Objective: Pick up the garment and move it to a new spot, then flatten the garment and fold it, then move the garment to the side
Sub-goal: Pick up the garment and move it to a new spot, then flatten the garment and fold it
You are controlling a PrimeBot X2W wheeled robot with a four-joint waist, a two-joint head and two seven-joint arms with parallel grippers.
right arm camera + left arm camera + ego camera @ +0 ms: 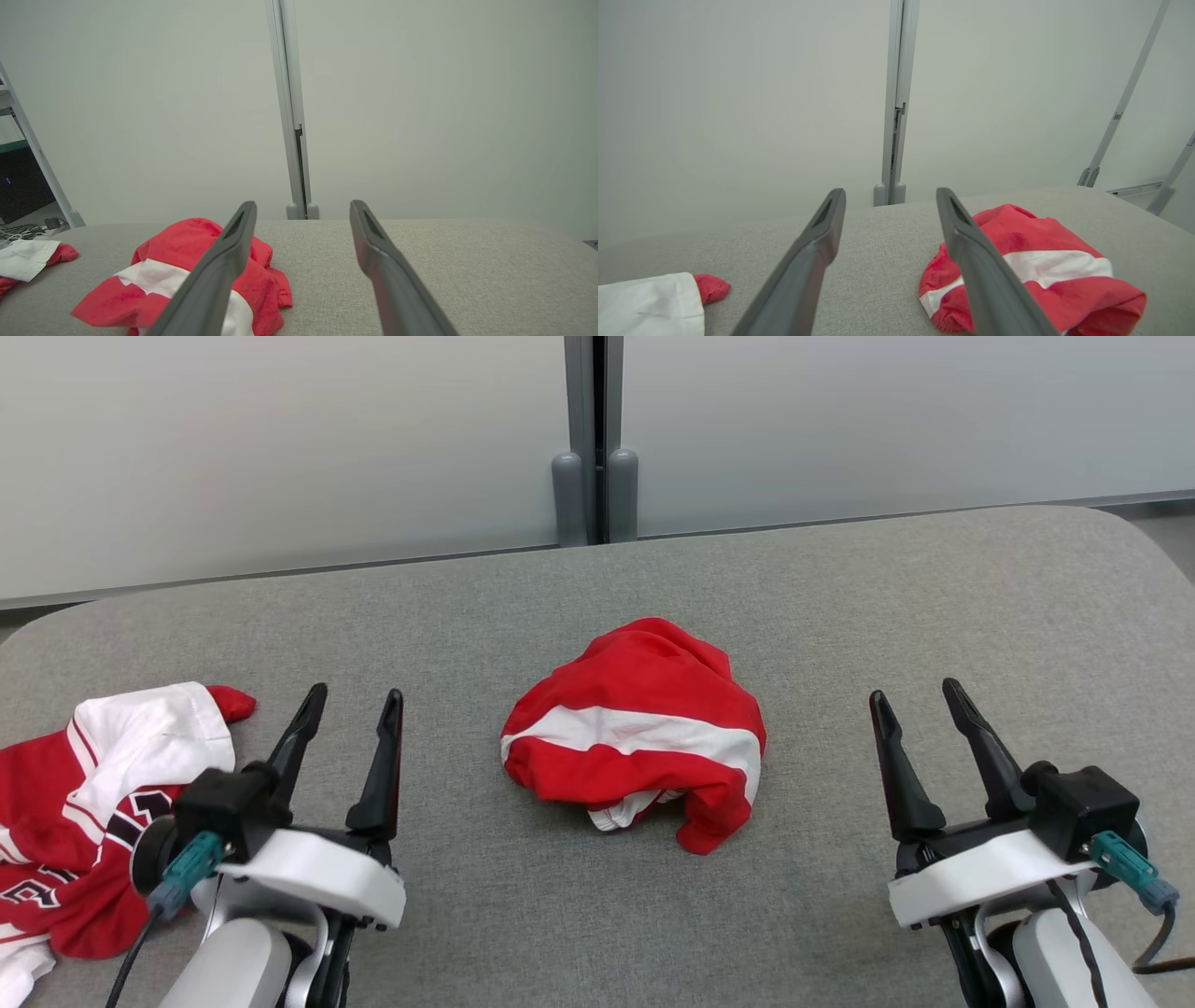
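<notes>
A crumpled red garment (644, 709) with a broad white stripe lies in a heap at the middle of the grey table (887, 597). My left gripper (357, 693) stands open to the garment's left, apart from it, with nothing between its fingers. My right gripper (913, 690) stands open to its right, also apart and empty. In the left wrist view the garment (1031, 233) lies just right of the open left gripper (891, 191), partly behind one finger. In the right wrist view the garment (187, 242) lies left of the open right gripper (303, 203).
A second red and white jersey (84, 784) with dark lettering lies bunched at the table's left edge, beside my left wrist. Pale wall panels and a grey post (594, 476) stand behind the table's far edge. Bare grey cloth surrounds the middle heap.
</notes>
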